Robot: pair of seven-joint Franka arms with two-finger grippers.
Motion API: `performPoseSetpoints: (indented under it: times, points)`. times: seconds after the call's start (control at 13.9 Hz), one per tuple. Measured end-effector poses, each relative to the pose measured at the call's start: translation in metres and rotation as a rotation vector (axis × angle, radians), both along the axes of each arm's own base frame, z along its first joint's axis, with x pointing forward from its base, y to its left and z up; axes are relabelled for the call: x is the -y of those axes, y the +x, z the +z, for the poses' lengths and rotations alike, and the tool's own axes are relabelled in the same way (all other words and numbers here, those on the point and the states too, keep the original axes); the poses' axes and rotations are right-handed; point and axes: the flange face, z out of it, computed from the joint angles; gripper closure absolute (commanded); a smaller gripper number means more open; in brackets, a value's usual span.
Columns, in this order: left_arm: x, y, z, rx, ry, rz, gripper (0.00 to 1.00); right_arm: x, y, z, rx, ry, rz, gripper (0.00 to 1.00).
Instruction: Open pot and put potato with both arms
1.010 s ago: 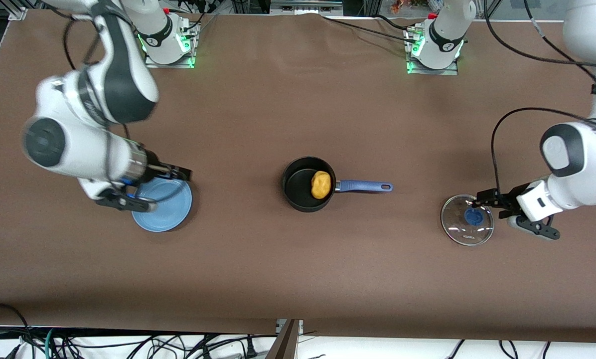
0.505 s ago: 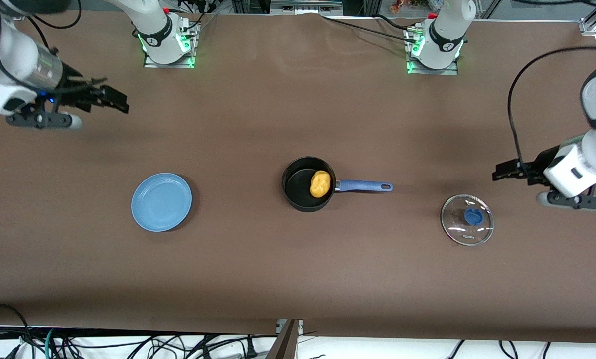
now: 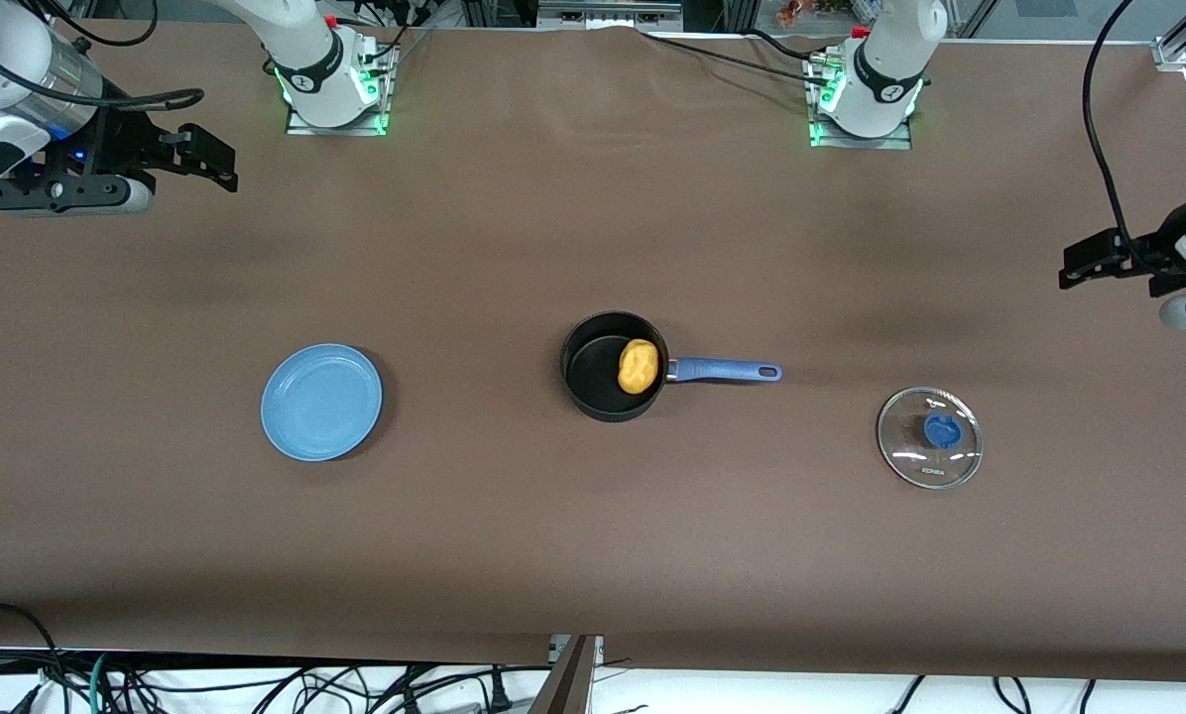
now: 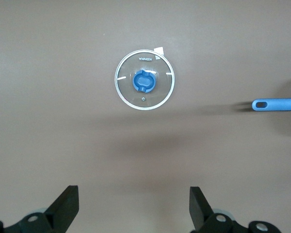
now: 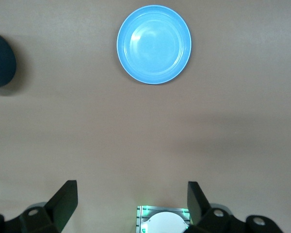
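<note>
Potato [image 3: 639, 366], small, lumpy and yellow-orange, lies inside the round black blue-handled pot [image 3: 613, 368], its fragile, slippery clear glass lid [image 3: 929, 437] beside the pot and best lifted by its blue knob [image 3: 939, 430], while left gripper [image 3: 1114, 260] and right gripper [image 3: 181, 156] hover wide open.

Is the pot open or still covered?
Open: the pot shows the potato inside; its lid lies on the table.
</note>
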Motion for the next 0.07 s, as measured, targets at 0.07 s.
performPoseSetpoints:
  times: [0.07]
  points:
    - [0.0036, -0.0007, 0.0006, -0.002, -0.007, 0.025, 0.0, -0.0008, 0.0018, 0.0009, -0.002, -0.002, 0.005, 0.0]
